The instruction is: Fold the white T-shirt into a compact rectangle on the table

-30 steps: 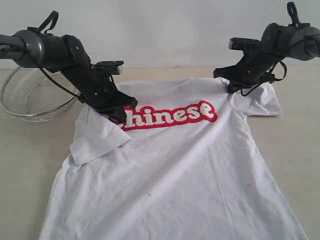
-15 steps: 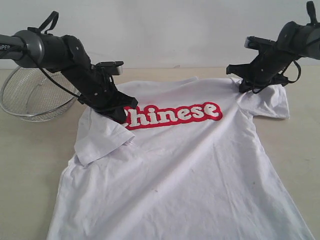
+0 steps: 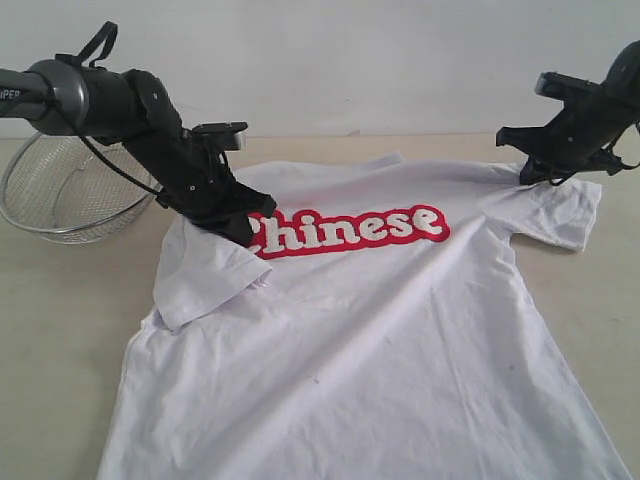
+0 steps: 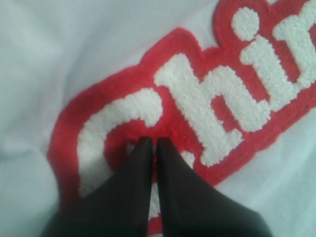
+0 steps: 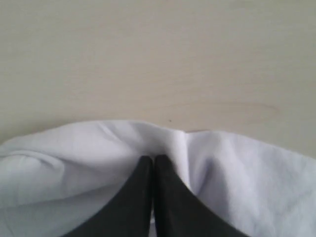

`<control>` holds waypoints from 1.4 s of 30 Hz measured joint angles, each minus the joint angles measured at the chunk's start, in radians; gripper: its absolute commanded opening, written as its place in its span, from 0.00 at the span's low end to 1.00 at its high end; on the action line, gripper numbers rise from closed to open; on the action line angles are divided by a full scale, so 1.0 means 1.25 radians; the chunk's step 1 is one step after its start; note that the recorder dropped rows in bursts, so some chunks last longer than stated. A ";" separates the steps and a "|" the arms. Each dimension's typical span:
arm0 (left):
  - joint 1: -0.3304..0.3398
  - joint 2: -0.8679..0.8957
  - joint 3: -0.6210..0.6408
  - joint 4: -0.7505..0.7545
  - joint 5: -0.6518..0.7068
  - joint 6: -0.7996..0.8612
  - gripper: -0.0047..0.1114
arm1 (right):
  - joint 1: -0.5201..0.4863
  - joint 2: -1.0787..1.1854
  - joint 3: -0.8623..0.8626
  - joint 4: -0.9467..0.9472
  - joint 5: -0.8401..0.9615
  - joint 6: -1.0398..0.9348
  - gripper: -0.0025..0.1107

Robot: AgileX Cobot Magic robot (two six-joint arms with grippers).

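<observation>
though partly hidden, "chinese" [image 3: 350, 230] on the white t-shirt [image 3: 380, 340]

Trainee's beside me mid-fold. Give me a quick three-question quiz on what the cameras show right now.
1. True or false: the left gripper is shut, its tips at the red lettering on the white T-shirt.
2. Where does the right gripper pinch the shirt? A) the bottom hem B) the shoulder edge by the sleeve C) the chest lettering
3. What stands on the table at the far left of the exterior view?
Key: 1 true; 2 B; 3 a wire-mesh basket.
</observation>
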State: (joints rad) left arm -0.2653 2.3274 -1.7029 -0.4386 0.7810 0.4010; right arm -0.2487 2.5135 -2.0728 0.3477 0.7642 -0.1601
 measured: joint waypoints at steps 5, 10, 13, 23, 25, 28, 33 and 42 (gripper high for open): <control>0.000 -0.002 -0.001 0.004 0.005 -0.005 0.08 | 0.000 -0.014 0.001 0.000 0.005 -0.031 0.03; 0.002 -0.018 -0.001 0.022 0.018 -0.005 0.08 | -0.019 -0.048 0.001 -0.008 0.005 -0.045 0.03; 0.003 -0.028 -0.001 0.027 0.028 -0.005 0.08 | -0.038 -0.064 0.001 -0.006 0.023 -0.064 0.03; 0.006 -0.121 0.010 0.024 0.060 -0.005 0.08 | -0.040 -0.179 0.180 0.330 0.058 -0.252 0.03; 0.009 -0.154 0.025 0.023 0.060 -0.005 0.08 | -0.026 -0.230 0.272 0.383 0.044 -0.302 0.03; 0.019 -0.214 0.058 0.018 0.067 -0.005 0.08 | 0.006 -0.314 0.408 0.429 0.025 -0.371 0.03; 0.028 -0.313 0.139 0.018 0.081 -0.005 0.08 | 0.120 -0.439 0.589 0.460 -0.006 -0.421 0.03; 0.028 -0.346 0.278 0.043 0.108 -0.012 0.08 | 0.241 -0.488 0.741 0.455 -0.065 -0.435 0.03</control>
State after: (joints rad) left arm -0.2298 1.8945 -1.3549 -0.3851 0.9158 0.3860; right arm 0.0523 1.9040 -1.1462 0.9162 0.6825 -0.7040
